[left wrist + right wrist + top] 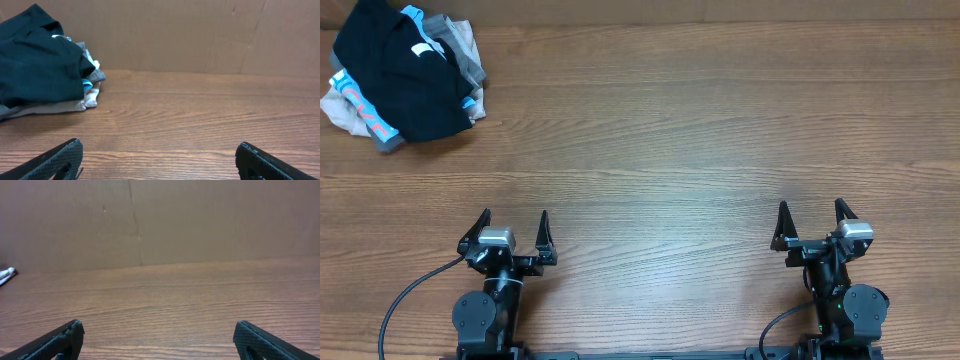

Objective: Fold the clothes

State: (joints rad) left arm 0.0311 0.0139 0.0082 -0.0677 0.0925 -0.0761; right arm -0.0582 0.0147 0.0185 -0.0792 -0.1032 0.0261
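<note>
The black garment [395, 75] lies crumpled on top of a pile at the table's far left corner, a small white label [422, 49] showing on it. In the left wrist view it sits at the far left [35, 60]. My left gripper [514, 219] is open and empty near the front edge, far from the pile; its fingers frame bare wood in the left wrist view [159, 157]. My right gripper [812, 211] is open and empty at the front right, also over bare wood in the right wrist view [157, 337].
Under the black garment lie a light blue tee with red lettering [365, 108] and grey and beige garments [465, 50]. A brown cardboard wall [200, 35] stands behind the wooden table [670, 130]. A white scrap of cloth [6, 274] shows at the right wrist view's left edge.
</note>
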